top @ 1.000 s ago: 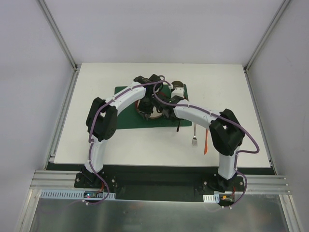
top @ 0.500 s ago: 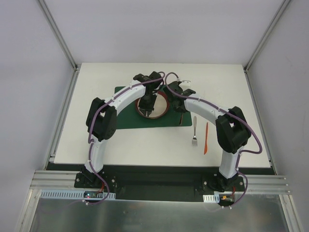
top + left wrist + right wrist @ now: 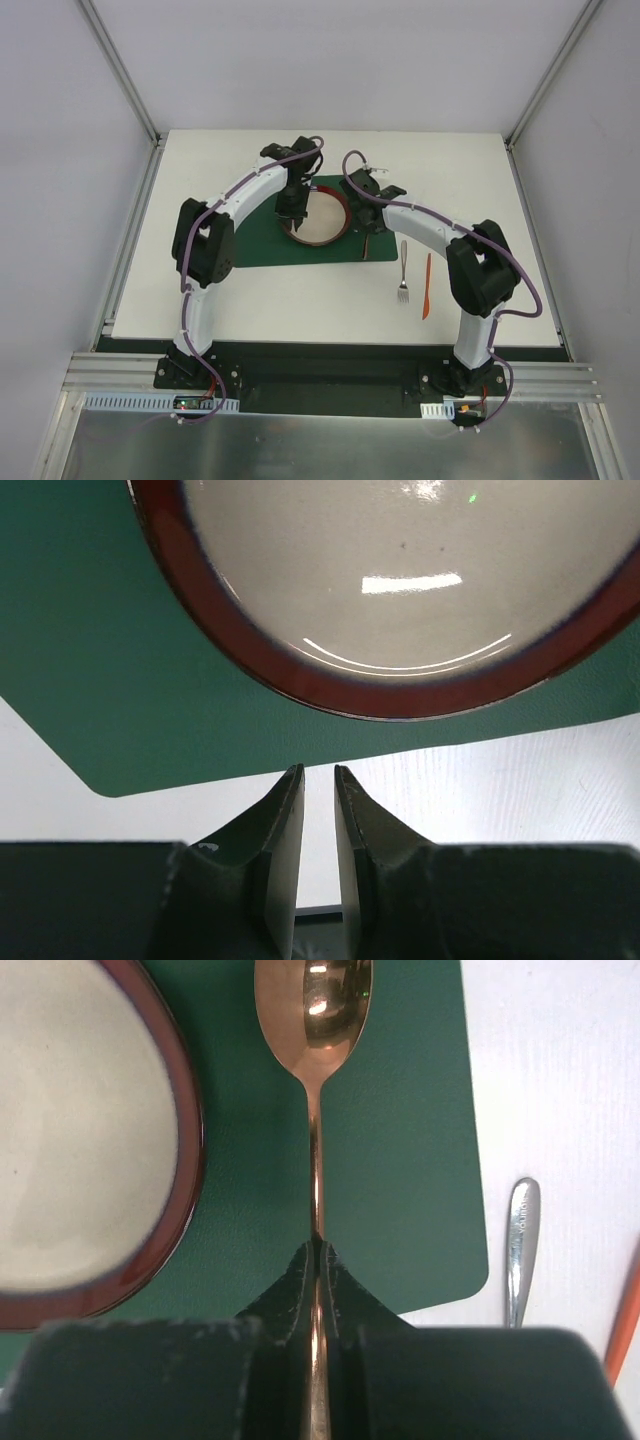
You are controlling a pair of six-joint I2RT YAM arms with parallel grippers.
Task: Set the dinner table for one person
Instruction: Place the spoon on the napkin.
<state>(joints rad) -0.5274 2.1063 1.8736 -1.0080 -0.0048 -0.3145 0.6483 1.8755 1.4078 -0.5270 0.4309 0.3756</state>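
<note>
A cream plate with a dark red rim (image 3: 320, 214) lies on the green placemat (image 3: 262, 245) on the white dinner table (image 3: 220, 300). My left gripper (image 3: 291, 210) hovers at the plate's left edge. In the left wrist view the left gripper (image 3: 318, 770) is empty, its jaws only a narrow gap apart, with the plate (image 3: 400, 590) ahead of it. My right gripper (image 3: 371, 222) is shut on a copper spoon (image 3: 367, 247). In the right wrist view the right gripper (image 3: 316, 1245) pinches the handle, and the spoon (image 3: 313, 1000) points over the mat (image 3: 410, 1160), right of the plate (image 3: 70, 1140).
A silver fork (image 3: 403, 272) and an orange knife (image 3: 426, 287) lie side by side on the bare table right of the mat. Both show in the right wrist view, the fork (image 3: 519, 1250) and the knife (image 3: 626, 1310). Aluminium frame posts stand at the table's back corners.
My left gripper has drawn back off the plate to its left edge, leaving the plate uncovered on the mat. My right gripper has shifted the spoon a little at the plate's right side.
</note>
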